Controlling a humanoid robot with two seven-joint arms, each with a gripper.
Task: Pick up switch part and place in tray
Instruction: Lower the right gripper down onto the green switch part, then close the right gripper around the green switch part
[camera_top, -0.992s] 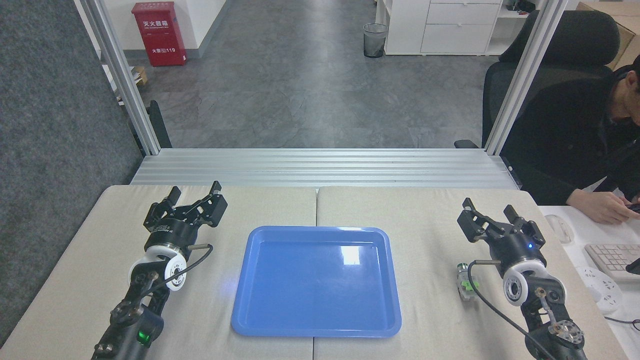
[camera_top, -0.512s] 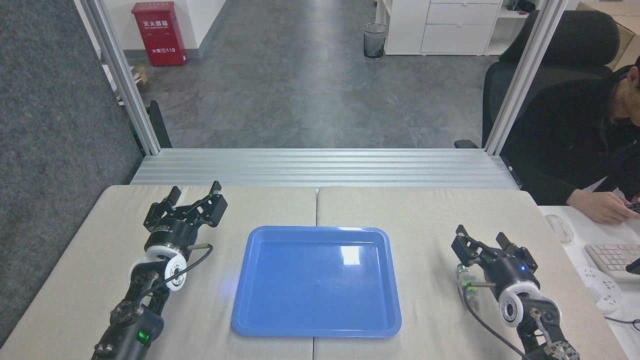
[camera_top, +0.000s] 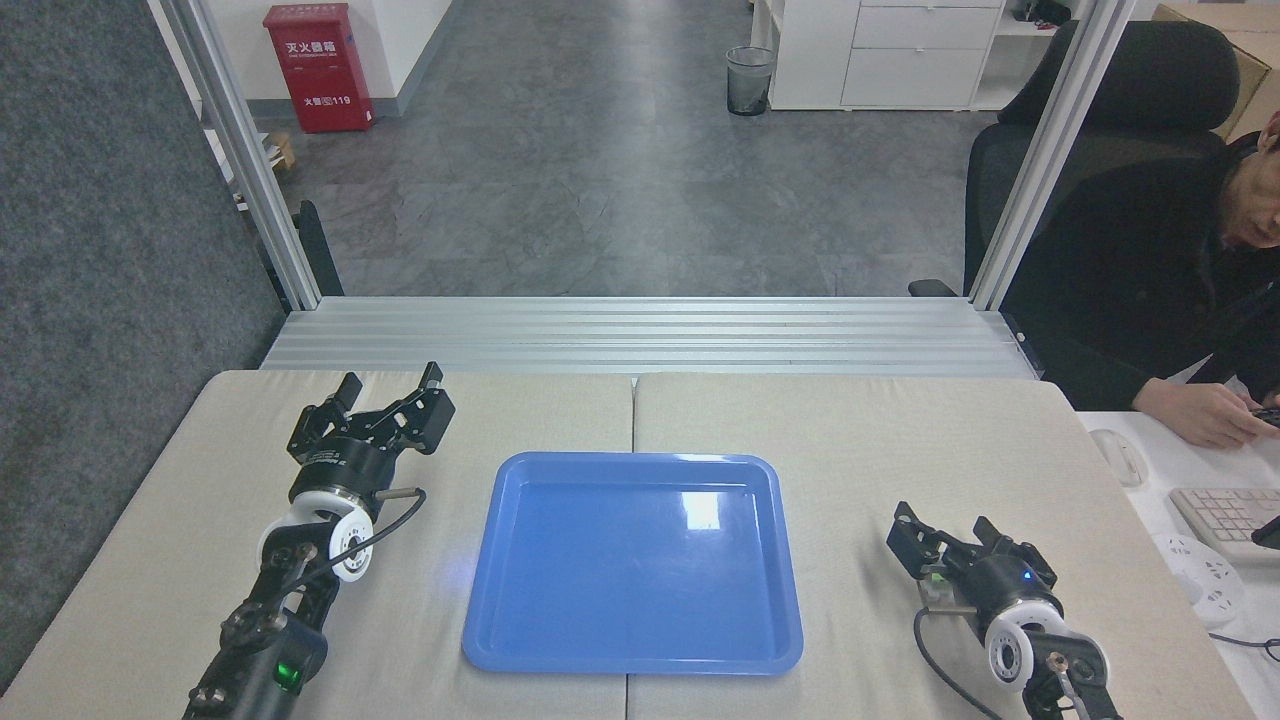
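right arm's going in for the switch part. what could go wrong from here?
The right gripper is open, low over the switch part, which its body mostly hides: alignment can't be confirmed, so the fingers might clip or push it rather than straddle it. The part lies right of the tray; a loose pinch could drop it crossing the raised rim.

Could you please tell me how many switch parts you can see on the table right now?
1. The switch part lies right of the tray, mostly hidden beneath the open right pincer; no others show.
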